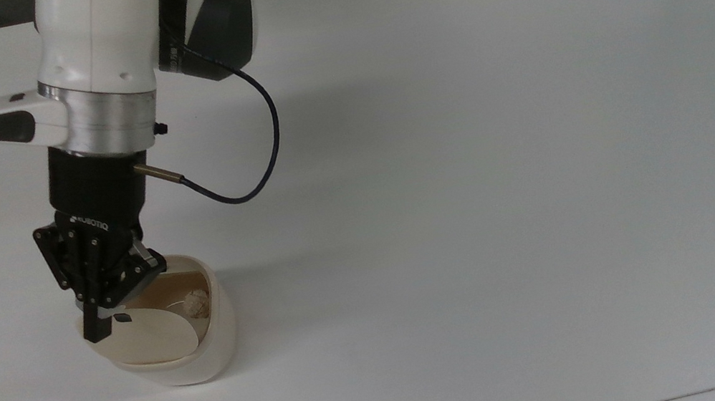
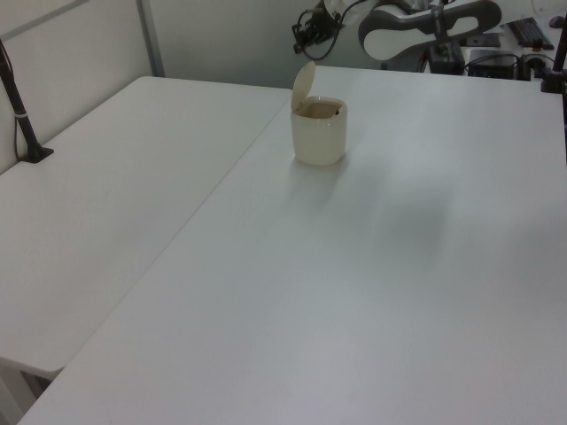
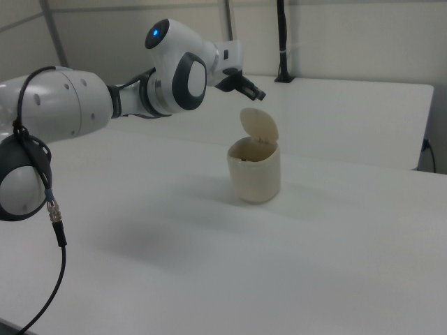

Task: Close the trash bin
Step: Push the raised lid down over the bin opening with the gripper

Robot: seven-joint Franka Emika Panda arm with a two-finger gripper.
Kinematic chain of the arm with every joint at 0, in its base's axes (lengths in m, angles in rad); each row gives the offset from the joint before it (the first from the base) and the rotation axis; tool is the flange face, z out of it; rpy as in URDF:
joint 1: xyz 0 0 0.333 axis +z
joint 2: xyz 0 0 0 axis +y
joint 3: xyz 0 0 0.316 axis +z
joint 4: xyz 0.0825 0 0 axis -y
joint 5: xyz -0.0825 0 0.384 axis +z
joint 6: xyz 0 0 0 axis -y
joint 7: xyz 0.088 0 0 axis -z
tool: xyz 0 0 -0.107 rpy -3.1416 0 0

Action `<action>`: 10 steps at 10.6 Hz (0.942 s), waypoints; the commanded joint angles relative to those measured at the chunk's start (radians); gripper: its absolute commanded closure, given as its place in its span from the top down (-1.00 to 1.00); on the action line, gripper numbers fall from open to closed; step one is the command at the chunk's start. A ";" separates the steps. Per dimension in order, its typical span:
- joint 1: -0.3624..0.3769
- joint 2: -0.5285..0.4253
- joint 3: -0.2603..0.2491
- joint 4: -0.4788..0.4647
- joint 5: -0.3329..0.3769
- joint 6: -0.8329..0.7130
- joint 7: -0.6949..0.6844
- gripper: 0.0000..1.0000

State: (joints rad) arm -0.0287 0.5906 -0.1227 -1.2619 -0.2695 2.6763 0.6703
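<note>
Crumpled wad (image 1: 196, 302) inside trash bin (image 1: 208, 349), top view; paper, perhaps.

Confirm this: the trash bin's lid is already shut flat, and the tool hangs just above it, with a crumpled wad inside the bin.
Not quite: the lid stands raised on its hinge, as the right view shows, leaving the trash bin open. The rest holds: the tool hangs just above it, and the crumpled wad lies inside.

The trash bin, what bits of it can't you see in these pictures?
- Top view: the end effector covers the far rim of the trash bin.
- Top view: the raised lid hides most of the inside.
- Left view: the inside of the bin is too small to make out.
- Right view: its inside is hidden behind its own wall.
</note>
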 commanded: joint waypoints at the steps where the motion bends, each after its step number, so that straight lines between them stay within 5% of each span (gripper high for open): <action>1: 0.030 -0.005 -0.023 -0.043 -0.037 0.001 0.026 -1.00; 5: -0.003 -0.079 0.046 -0.170 -0.057 -0.021 0.020 -1.00; 10: -0.013 -0.149 0.055 -0.329 -0.053 -0.079 -0.083 -1.00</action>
State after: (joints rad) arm -0.0273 0.4998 -0.0901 -1.4722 -0.3011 2.6210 0.6289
